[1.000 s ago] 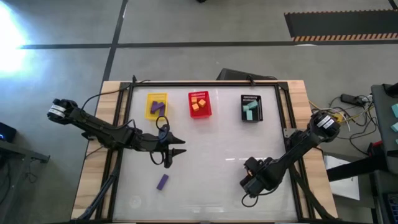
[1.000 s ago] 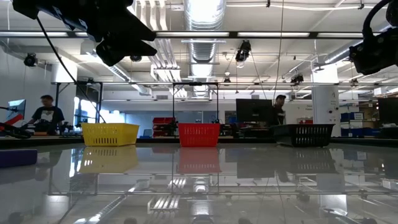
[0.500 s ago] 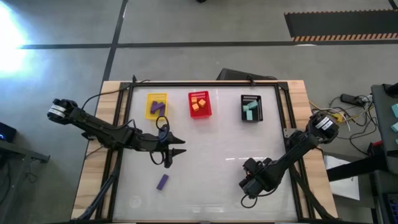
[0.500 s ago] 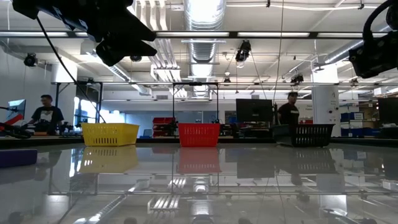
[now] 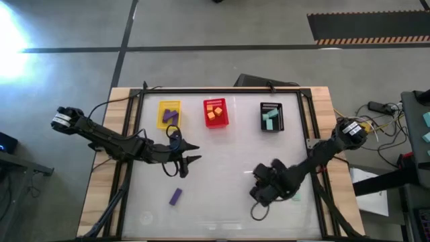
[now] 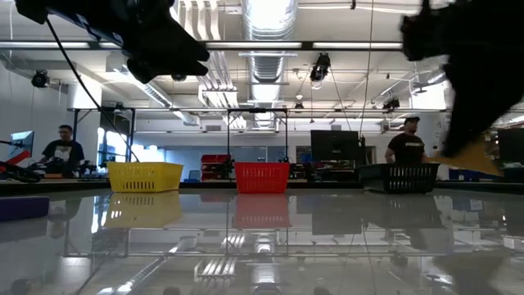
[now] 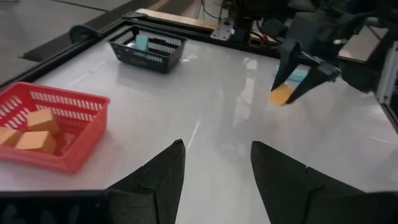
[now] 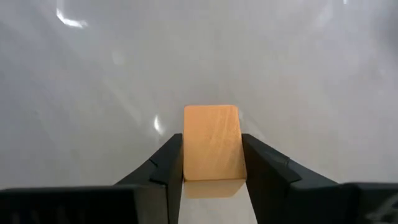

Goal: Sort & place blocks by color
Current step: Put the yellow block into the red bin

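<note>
Blocks are nearly all sorted as the right gripper (image 8: 211, 177), which a second ago sat low over the near right of the worktop (image 5: 228, 144), has swung up and inward with an orange block (image 8: 211, 142) clenched between its jaws. We read that as the pick made and the carry begun, with the red basket (image 5: 216, 113) across the worktop as the fair destination. From the left wrist view the same orange block (image 7: 281, 94) hangs clear of the surface, and a teal block (image 7: 300, 74) shows just behind it; whether that one lies on the worktop we cannot say for sure.

The left gripper (image 5: 187, 160) has barely shifted and hovers with jaws released near the worktop's middle left, above a lone purple block (image 5: 175, 196) lying near the front edge.

By our count: three baskets, namely the yellow basket (image 5: 168, 113) with what look like two purple pieces, the red one with three orange blocks, and the black basket (image 5: 271, 116) with two or so teal ones. Loose pieces number three: one orange, one purple, one teal. A person (image 6: 404, 146) stands in the room beyond.
</note>
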Robot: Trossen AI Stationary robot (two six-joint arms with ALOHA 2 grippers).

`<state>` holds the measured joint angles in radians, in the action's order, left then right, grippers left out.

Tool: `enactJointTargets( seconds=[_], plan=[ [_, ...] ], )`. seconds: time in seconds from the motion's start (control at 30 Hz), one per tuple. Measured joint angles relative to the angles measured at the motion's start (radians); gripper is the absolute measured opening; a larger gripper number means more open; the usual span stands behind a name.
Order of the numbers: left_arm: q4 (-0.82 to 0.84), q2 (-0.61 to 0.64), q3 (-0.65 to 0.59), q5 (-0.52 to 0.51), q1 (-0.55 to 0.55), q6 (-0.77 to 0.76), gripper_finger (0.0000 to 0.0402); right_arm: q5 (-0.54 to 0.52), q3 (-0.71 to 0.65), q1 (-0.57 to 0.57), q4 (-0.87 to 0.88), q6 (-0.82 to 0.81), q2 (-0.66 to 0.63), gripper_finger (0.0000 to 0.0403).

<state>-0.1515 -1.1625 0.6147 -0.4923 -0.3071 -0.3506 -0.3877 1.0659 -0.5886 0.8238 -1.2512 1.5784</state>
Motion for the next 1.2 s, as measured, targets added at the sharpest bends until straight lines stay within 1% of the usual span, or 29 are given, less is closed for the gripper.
enactJointTargets(
  seconds=[0.1, 0.27, 0.43, 0.53, 0.6, 0.67, 0.8, 0.87, 0.97, 1.2],
  plan=[
    [-0.001, 0.000, 0.000, -0.015, 0.000, 0.001, 0.0168, -0.088, 0.005, 0.069, -0.104, 0.199, 0.001, 0.0121],
    [0.001, 0.000, 0.000, -0.016, 0.000, 0.001, 0.0168, -0.190, 0.005, 0.221, -0.370, 0.583, 0.002, 0.0121],
    [0.002, 0.000, 0.000, -0.016, 0.000, 0.001, 0.0168, -0.191, 0.005, 0.396, -0.689, 0.953, 0.002, 0.0123],
    [0.002, 0.000, 0.000, -0.016, 0.000, 0.001, 0.0168, -0.189, 0.005, 0.495, -0.826, 1.088, 0.002, 0.0128],
    [0.002, 0.000, 0.000, -0.016, 0.000, 0.001, 0.0168, -0.189, 0.001, 0.560, -0.888, 1.135, 0.002, 0.0127],
    [0.002, 0.000, 0.000, -0.016, 0.000, 0.001, 0.0168, -0.180, -0.007, 0.618, -0.940, 1.148, 0.003, 0.0124],
    [0.002, 0.000, 0.000, -0.019, 0.000, 0.001, 0.0168, -0.108, -0.047, 0.706, -1.055, 1.147, 0.019, 0.0126],
    [0.002, 0.000, 0.000, -0.023, 0.000, 0.001, 0.0168, -0.086, -0.071, 0.726, -1.142, 1.147, 0.045, 0.0127],
    [0.002, 0.000, -0.001, -0.039, 0.000, 0.000, 0.0168, -0.083, -0.096, 0.742, -1.241, 1.159, 0.099, 0.0125],
    [0.002, 0.000, -0.003, -0.040, 0.000, 0.000, 0.0168, -0.086, -0.104, 0.773, -1.458, 1.164, 0.249, 0.0128]
  ],
)
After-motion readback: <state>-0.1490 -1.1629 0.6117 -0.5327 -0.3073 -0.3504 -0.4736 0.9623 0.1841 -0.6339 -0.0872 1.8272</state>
